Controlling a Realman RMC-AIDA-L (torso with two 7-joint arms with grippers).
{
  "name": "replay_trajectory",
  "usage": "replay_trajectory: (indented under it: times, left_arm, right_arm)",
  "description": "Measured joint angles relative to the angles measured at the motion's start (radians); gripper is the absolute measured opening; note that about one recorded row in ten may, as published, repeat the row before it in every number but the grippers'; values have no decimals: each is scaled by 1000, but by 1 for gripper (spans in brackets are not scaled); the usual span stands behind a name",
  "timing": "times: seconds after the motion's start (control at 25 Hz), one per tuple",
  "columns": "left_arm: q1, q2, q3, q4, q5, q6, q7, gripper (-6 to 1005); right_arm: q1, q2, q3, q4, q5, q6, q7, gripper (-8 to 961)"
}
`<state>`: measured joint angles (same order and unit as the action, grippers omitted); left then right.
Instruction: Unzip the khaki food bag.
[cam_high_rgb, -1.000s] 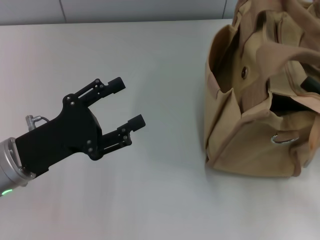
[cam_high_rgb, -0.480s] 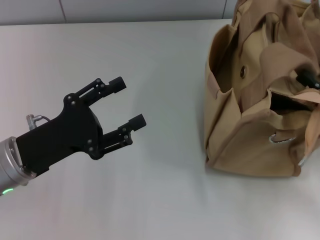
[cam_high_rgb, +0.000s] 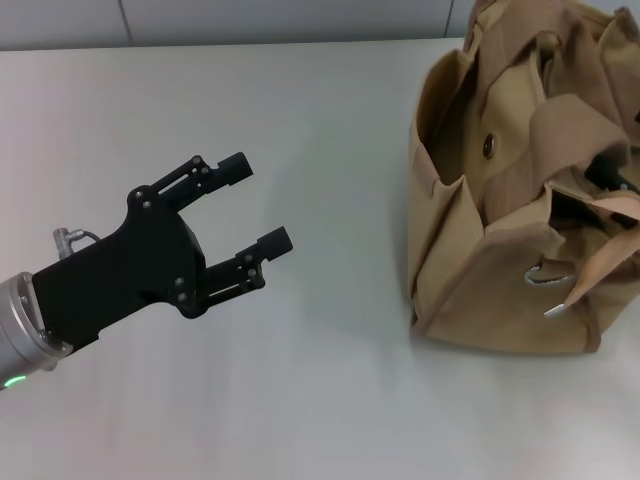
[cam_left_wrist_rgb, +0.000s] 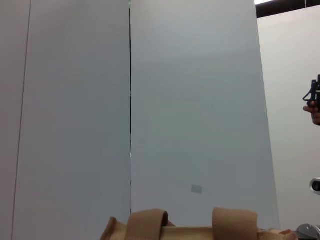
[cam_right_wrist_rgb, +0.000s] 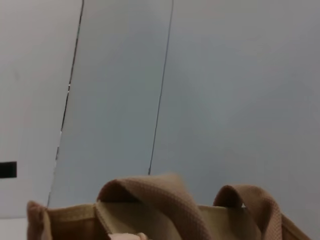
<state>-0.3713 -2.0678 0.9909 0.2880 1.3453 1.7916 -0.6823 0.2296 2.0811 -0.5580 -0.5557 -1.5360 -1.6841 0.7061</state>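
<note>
A pale table (cam_high_rgb: 330, 120) fills the head view, with a grey wall (cam_left_wrist_rgb: 190, 100) of flat panels behind it. The khaki food bag (cam_high_rgb: 500, 270) stands at the right side of the table, toward the far edge, partly cut off by the right border of the head view; its canvas is slumped and creased. The pocket wall facing left carries a round metal snap (cam_high_rgb: 489, 145), and two wide webbing handles (cam_high_rgb: 570, 120) fold over the top, showing as tan loops (cam_right_wrist_rgb: 165, 200) in both wrist views. A dark gap shows at the top of the bag near the right edge, and a silver zipper pull (cam_high_rgb: 553, 311) hangs against the near face. The left gripper (cam_high_rgb: 252, 208) hovers over the near left part of the table, well apart from the bag, its black fingers (cam_high_rgb: 232, 167) spread wide and grasping nothing. The right gripper cannot be made out with any certainty, so whether it is released or clenched cannot be told.
</note>
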Motion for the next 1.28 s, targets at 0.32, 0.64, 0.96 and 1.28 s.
replay_trajectory:
  times: [0.32, 0.64, 0.96, 1.28]
  left_arm:
    - [-3, 0, 0, 0, 0, 0, -2, 786]
    - [-9, 0, 0, 0, 0, 0, -2, 786]
    - [-11, 0, 0, 1, 0, -2, -2, 785]
    - [-9, 1, -3, 2, 0, -2, -2, 785]
  right_arm:
    - [-19, 2, 7, 1, 3, -42, -132, 794]
    - [-17, 4, 27, 14, 6, -12, -193, 794]
    - [-4, 1, 76, 49, 10, 31, -206, 794]
    - [7, -10, 224, 123, 72, -33, 42, 795]
